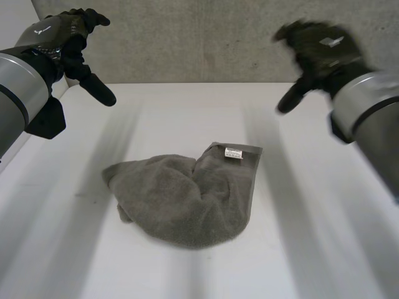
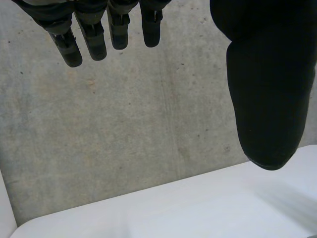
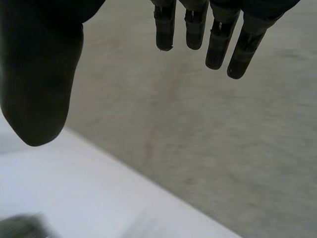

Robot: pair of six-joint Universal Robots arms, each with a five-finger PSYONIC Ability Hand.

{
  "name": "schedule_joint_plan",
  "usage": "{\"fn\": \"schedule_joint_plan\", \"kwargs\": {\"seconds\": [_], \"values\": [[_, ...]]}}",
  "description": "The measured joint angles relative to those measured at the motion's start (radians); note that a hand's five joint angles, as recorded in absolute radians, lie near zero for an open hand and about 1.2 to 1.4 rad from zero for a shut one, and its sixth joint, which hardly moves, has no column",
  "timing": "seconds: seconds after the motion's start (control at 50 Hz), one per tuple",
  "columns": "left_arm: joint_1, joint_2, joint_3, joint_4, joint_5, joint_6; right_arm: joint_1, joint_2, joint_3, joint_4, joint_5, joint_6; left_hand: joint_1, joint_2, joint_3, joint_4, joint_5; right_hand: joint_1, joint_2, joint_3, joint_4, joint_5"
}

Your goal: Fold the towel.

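A grey towel (image 1: 187, 199) lies crumpled in a heap at the middle of the white table (image 1: 312, 249), a white label (image 1: 233, 152) showing on its far right corner. My left hand (image 1: 68, 43) hangs high above the table's far left, open, fingers (image 2: 94, 34) straight and thumb (image 2: 267, 99) apart, holding nothing. My right hand (image 1: 315, 53) is raised at the far right, also open and empty, with straight fingers (image 3: 218, 39) and its thumb (image 3: 39, 84) spread. Both hands are well away from the towel.
A grey concrete wall (image 1: 206, 43) rises behind the table's far edge. A blurred bit of the towel (image 3: 20, 227) shows below the right thumb. Bare white tabletop surrounds the towel on all sides.
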Motion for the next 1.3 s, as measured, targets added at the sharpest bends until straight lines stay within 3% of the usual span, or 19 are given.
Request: {"fn": "schedule_joint_plan", "kwargs": {"seconds": [0.18,0.72,0.84,1.04,1.12,1.3], "values": [[0.002,-0.002,0.049,-0.071,-0.053,0.006,-0.124,-0.037,-0.022,0.089,0.073,0.031,0.000,0.000,0.000,0.000,0.000,0.000,0.000,0.000,0.000,0.000],[0.010,-0.004,0.049,-0.101,-0.054,0.012,-0.126,-0.023,-0.050,0.134,0.046,-0.093,0.000,0.000,0.000,0.000,0.000,0.000,0.000,0.000,0.000,0.000],[0.007,-0.038,0.042,-0.096,-0.038,0.019,-0.117,0.028,-0.046,0.131,-0.069,-0.190,0.000,0.000,0.000,0.000,0.000,0.000,0.000,0.000,0.000,0.000],[0.029,-0.260,0.036,-0.087,0.113,0.163,-0.074,0.293,-0.115,0.129,-0.382,-0.403,0.000,0.000,0.000,0.000,0.000,0.000,0.000,0.000,0.000,0.000],[0.039,-0.355,0.020,-0.055,0.165,0.224,-0.029,0.441,-0.202,0.127,-0.438,-0.425,0.000,0.000,0.000,0.000,0.000,0.000,0.000,0.000,0.000,0.000],[0.035,-0.480,-0.040,0.081,0.206,0.252,0.058,0.667,-0.356,0.125,-0.455,-0.435,0.030,0.044,0.041,0.041,0.004,0.000,0.000,0.000,0.000,0.000]]}}
